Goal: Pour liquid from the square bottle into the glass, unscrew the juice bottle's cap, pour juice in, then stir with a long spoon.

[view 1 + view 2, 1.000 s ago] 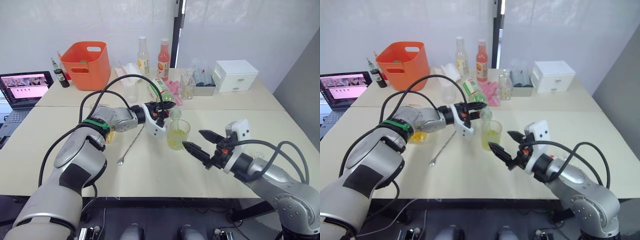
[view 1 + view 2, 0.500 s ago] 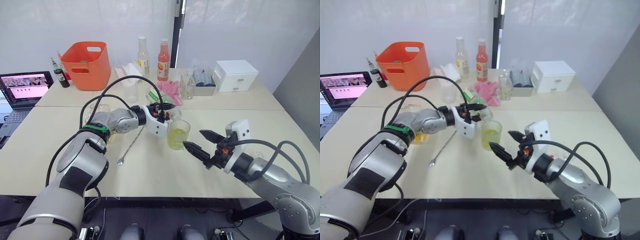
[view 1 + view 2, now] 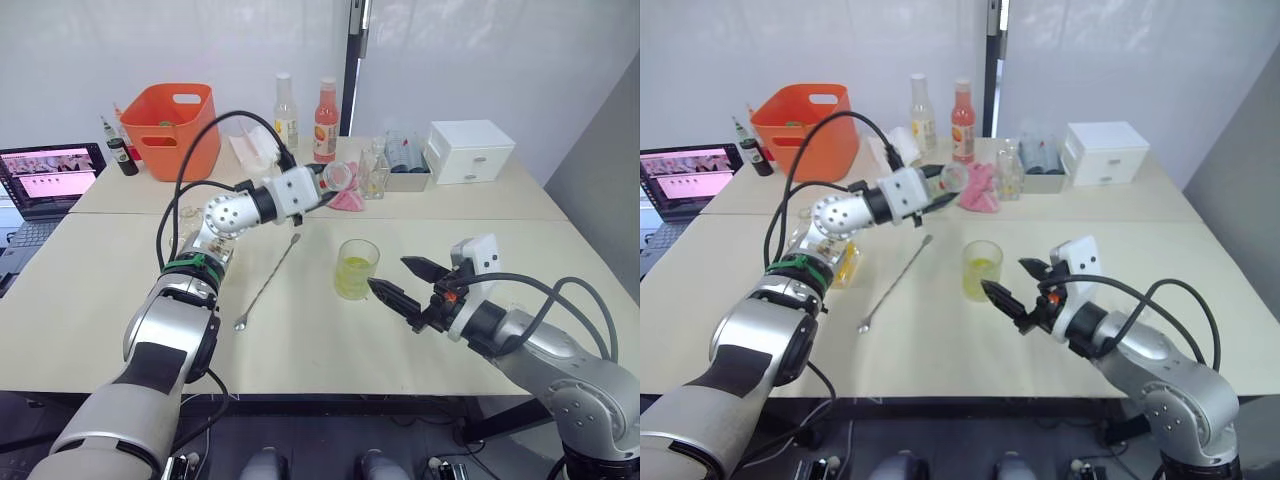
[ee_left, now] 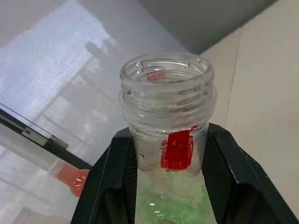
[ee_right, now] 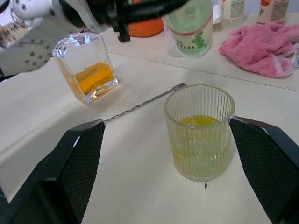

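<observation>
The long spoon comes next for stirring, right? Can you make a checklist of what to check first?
1. The glass has yellow liquid in it: ok.
2. The long spoon lies flat on the table, nothing on it: ok.
3. Right gripper open beside the glass: ok.
4. Left gripper shut on the juice bottle, not yet set down: not ok.
5. Juice bottle capped: not ok, neck is open.
6. The square bottle upright, away from the spoon: ok.

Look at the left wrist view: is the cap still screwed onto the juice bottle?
No. The juice bottle held in the left end effector has an open mouth with bare threads showing.
</observation>
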{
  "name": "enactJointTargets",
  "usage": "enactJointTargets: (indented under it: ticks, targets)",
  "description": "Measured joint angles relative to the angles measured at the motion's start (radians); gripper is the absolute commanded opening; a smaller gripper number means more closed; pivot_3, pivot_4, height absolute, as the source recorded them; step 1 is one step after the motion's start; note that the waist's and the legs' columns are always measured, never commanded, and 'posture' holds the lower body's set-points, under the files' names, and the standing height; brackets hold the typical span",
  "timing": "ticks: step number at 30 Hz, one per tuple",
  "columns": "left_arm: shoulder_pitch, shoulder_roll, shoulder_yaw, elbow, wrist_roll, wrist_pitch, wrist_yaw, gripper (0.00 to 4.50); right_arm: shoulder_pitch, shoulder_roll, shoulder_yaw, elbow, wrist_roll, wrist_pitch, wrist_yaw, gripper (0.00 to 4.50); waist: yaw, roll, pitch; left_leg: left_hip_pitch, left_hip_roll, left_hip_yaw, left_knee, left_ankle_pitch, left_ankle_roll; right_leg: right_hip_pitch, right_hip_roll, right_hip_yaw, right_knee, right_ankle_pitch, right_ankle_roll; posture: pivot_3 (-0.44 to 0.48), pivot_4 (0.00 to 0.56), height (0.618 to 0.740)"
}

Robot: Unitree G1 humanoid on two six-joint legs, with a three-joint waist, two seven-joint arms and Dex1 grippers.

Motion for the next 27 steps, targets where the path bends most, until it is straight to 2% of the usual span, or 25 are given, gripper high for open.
enactJointTargets:
  ticks: [3, 6, 11, 14, 18, 22, 27]
  targets:
    - [0.050, 0.045, 0.053, -0.171, -0.129, 0.215, -0.141, 1.47, -0.008, -0.009, 0.002, 0.014, -0.003, 0.000, 0.020, 4.47, -0.007, 0.000, 0.000, 0.000, 0.001, -0.001, 0.000, 0.000, 0.000, 0.000, 0.001, 0.000, 0.000, 0.000, 0.000, 0.000, 0.150, 0.715]
    - [0.144, 0.130, 0.090, -0.429, -0.270, 0.542, -0.224, 1.47, -0.034, -0.017, 0.014, 0.036, -0.009, 0.000, 0.044, 4.47, -0.022, 0.000, 0.000, 0.000, 0.002, -0.002, 0.000, 0.000, 0.000, 0.000, 0.001, 0.000, 0.001, 0.000, 0.000, 0.000, 0.150, 0.715]
    - [0.282, 0.292, 0.159, -0.800, -0.478, 0.968, -0.265, 1.47, -0.065, -0.038, 0.029, 0.073, -0.011, 0.000, 0.095, 4.47, -0.030, 0.000, 0.000, 0.001, 0.002, -0.009, 0.000, 0.000, 0.000, 0.000, 0.000, 0.000, 0.002, 0.000, 0.000, 0.000, 0.150, 0.715]
    - [0.405, 0.405, 0.255, -0.985, -0.608, 1.169, -0.252, 1.47, -0.099, -0.062, 0.036, 0.116, -0.025, 0.000, 0.138, 4.47, -0.031, 0.000, 0.000, 0.003, 0.002, -0.010, 0.000, 0.000, 0.000, 0.001, 0.001, 0.000, 0.002, 0.000, 0.000, 0.000, 0.150, 0.715]
    - [0.535, 0.469, 0.361, -1.110, -0.689, 1.289, -0.196, 1.47, -0.125, -0.067, 0.048, 0.160, -0.045, -0.001, 0.182, 4.47, -0.019, 0.000, 0.000, 0.003, 0.002, -0.009, 0.001, 0.000, 0.000, 0.002, 0.000, 0.000, 0.002, 0.000, 0.000, 0.000, 0.150, 0.715]
    - [0.720, 0.521, 0.499, -1.215, -0.727, 1.357, -0.129, 1.47, -0.168, -0.067, 0.072, 0.196, -0.065, -0.002, 0.227, 4.47, -0.018, 0.000, 0.000, 0.003, 0.002, -0.008, 0.001, 0.000, 0.000, 0.001, 0.000, 0.000, 0.002, 0.000, 0.000, 0.000, 0.150, 0.715]
    - [0.955, 0.529, 0.659, -1.258, -0.731, 1.382, -0.076, 1.47, -0.191, -0.067, 0.080, 0.235, -0.090, -0.009, 0.265, 4.47, -0.015, 0.000, 0.000, 0.004, 0.002, -0.007, 0.000, 0.000, 0.000, 0.001, 0.000, 0.000, 0.001, 0.000, 0.000, 0.000, 0.150, 0.715]
